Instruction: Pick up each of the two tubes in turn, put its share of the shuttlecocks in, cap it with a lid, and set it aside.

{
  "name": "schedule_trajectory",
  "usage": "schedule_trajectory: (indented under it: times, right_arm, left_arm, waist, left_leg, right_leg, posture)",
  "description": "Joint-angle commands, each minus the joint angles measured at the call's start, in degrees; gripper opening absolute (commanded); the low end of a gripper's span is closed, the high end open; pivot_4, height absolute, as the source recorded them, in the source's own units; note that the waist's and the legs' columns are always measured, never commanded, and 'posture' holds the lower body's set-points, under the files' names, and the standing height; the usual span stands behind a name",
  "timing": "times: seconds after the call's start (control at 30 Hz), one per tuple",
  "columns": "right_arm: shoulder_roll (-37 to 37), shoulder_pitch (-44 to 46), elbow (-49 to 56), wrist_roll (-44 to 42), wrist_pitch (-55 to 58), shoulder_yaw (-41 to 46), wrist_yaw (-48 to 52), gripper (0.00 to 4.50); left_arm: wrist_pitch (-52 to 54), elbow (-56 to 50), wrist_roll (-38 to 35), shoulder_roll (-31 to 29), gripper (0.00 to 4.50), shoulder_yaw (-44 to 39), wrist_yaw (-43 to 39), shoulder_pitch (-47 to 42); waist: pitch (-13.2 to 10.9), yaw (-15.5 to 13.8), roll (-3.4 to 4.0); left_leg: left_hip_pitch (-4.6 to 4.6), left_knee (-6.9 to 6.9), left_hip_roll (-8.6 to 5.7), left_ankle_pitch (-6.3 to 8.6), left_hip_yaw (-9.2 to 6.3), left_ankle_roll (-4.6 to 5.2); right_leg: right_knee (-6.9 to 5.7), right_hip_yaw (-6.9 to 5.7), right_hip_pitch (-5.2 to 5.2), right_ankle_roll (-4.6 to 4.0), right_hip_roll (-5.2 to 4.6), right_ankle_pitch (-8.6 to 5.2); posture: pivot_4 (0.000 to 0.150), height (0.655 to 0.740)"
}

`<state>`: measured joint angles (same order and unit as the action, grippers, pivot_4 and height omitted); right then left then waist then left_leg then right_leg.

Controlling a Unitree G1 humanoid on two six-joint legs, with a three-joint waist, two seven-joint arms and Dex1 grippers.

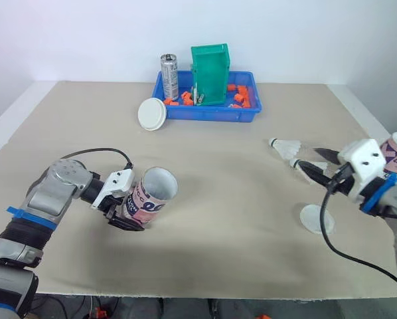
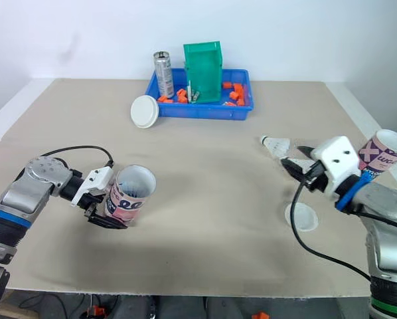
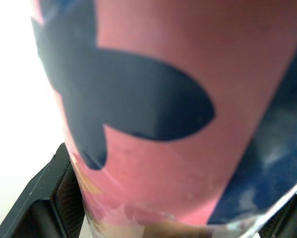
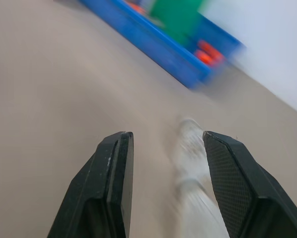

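My left end effector (image 1: 127, 214) grips the tube (image 1: 152, 194) lower left, tilted I'd say for loading, while the right end effector (image 1: 317, 163), spread, hovers short of a shuttlecock (image 4: 190, 148)

Clamped in the left gripper (image 2: 113, 211) at the tabletop's (image 2: 212, 179) near left — a pink tube (image 2: 132, 193), open mouth tilted up. At right, parted fingers of the right gripper (image 2: 291, 155) in the air short of a shuttlecock (image 2: 275, 143), white lid (image 2: 301, 216) near, second tube (image 2: 383, 154) behind the arm.
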<state>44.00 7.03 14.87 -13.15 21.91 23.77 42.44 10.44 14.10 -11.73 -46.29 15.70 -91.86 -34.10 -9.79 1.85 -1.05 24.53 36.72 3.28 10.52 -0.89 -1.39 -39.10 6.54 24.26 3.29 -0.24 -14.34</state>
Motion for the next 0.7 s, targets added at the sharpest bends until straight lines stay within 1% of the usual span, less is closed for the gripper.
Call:
schedule_trajectory:
  times: [0.03, 0.33, 0.7]
  right_arm:
    - [-1.0, -2.7, -4.5, 0.5, -2.6, 3.5, -2.7, 2.46]
    - [-2.5, -2.9, -9.8, -1.5, -2.9, 1.0, -2.9, 2.46]
    - [-1.9, 3.6, -20.5, 1.3, -6.3, -5.5, -3.1, 2.46]
  left_arm:
    - [0.2, -0.1, 0.5, 0.2, 3.95, 1.1, -0.6, 0.5]
    - [0.4, -0.4, 0.6, 0.3, 3.95, 0.7, -0.6, 0.6]
    - [0.6, -1.0, 0.6, 0.4, 3.95, 0.2, -0.5, 1.0]
  waist:
    - [0.0, 0.2, -0.03]
    - [0.0, 0.7, 0.02]
    - [0.0, 0.8, 0.04]
  left_leg:
    - [-0.09, 0.03, 0.0, 0.0, -0.02, 0.01]
    - [-0.11, 0.08, -0.08, -0.01, 0.03, 0.0]
    - [-0.12, 0.07, -0.12, -0.01, 0.04, 0.01]
  right_leg:
    - [0.0, -0.01, -0.13, -0.02, 0.0, -0.01]
    - [0.0, 0.12, -0.18, 0.06, -0.03, 0.02]
    - [0.01, 0.16, -0.19, 0.07, -0.04, 0.0]
  posture:
    - [0.15, 0.7083]
    - [0.15, 0.7083]
    - [0.15, 0.7083]
